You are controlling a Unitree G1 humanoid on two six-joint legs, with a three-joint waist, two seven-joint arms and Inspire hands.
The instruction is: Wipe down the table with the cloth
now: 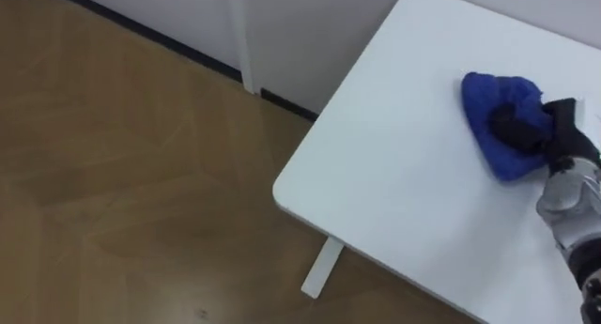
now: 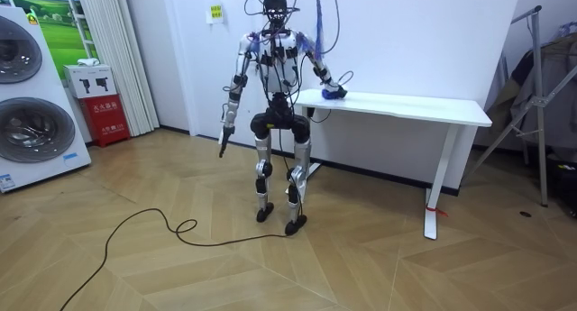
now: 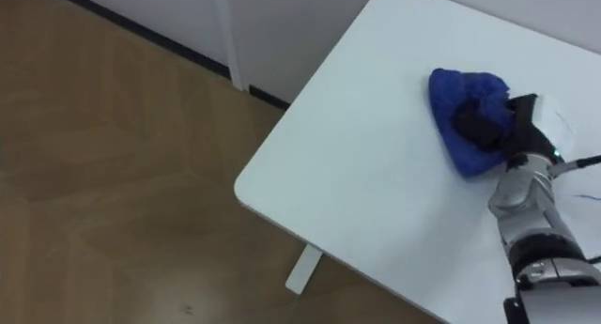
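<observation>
Fingers: the right hand (image 1: 522, 127) has its dark fingers (image 1: 507, 117) curled down into the blue cloth (image 1: 490, 97). They pinch a fold, so the fabric bunches up around them.
Cloth: soft and thick-looking, crumpled into a rough triangle. It lies on the worktop (image 1: 394, 174), well in from the near corner.
Step in hand: as I judge it, 1 wiping stroke across the surface. To do it well, press down evenly and grip firmly enough that the cloth travels with the hand. Sweep in overlapping passes toward the corner, and stop before the cloth drags over the edge.
Worktop: a white, smooth, thin slab with a rounded corner. The cloth should slide easily on it.
Support: a white foot (image 1: 322, 268) shows under the near edge.
Floor (image 1: 141, 174): wood laid in an angled pattern, with a slight sheen.
Left hand (image 2: 223, 147): hangs at the robot's side.
Stance: the robot stands at the worktop's end, facing the wall.
</observation>
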